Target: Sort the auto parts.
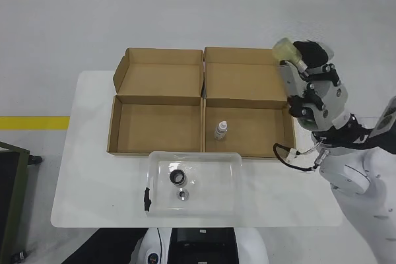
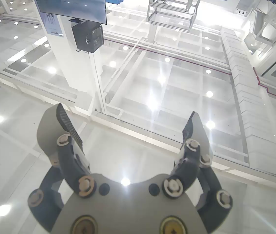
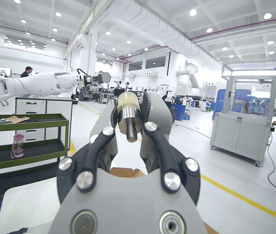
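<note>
Two cardboard boxes sit side by side along the far edge of the desk (image 1: 92, 165), lids folded back. The left box (image 1: 157, 125) has a bare floor. The right box (image 1: 264, 129) holds one small white bottle-shaped part (image 1: 220, 129), upright near its left wall.

The right pincer (image 3: 130, 101) is closed on a stud mount (image 3: 128, 113), a yellowish cylinder with a metal collar and a threaded stud. The ribbed pads clamp the cylinder's sides and the stud points back toward the wrist. In the top view this part hangs in the air above the far right corner of the right box, over the open lid rather than the floor. Gripping the soft body and not the thread looks like the firmer hold. The height probably serves to clear the box walls, and the part seems bound for one of the boxes.

The left pincer (image 2: 125, 125) is spread wide with nothing between its jaws, aimed up at the ceiling.

At the middle of the desk's near edge stands a clear tray (image 1: 236, 188) with a black ring (image 1: 178, 177) and a small metal piece (image 1: 183, 195) waiting to be sorted. A dark strip (image 1: 146, 198) clings to the tray's left wall; I cannot tell what it is.

The box walls, the raised lid and the standing bottle are the likeliest obstacles to a clean drop.
</note>
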Robot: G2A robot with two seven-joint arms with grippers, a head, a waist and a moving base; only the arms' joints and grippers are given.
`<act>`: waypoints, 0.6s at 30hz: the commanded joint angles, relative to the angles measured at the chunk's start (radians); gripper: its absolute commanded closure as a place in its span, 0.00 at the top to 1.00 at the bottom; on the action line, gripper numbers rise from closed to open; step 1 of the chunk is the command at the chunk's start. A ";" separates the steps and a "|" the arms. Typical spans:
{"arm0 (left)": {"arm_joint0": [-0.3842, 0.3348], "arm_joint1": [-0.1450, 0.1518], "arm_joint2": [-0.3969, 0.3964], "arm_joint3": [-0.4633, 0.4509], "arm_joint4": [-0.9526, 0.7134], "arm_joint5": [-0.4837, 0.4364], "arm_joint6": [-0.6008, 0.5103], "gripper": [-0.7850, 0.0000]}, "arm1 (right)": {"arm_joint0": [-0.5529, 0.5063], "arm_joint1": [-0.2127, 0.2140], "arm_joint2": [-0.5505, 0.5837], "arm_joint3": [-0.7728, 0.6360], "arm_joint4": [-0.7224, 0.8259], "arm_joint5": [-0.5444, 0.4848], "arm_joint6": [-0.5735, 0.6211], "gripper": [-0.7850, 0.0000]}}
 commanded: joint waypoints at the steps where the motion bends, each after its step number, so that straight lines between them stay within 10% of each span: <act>1: 0.000 0.000 0.000 0.000 0.000 0.000 0.000 1.00 | -0.002 -0.003 0.006 -0.001 -0.004 0.005 -0.005 0.00; 18: 0.000 0.000 0.000 0.000 0.000 0.000 0.000 1.00 | 0.023 -0.032 -0.060 0.046 -0.049 -0.072 0.068 0.00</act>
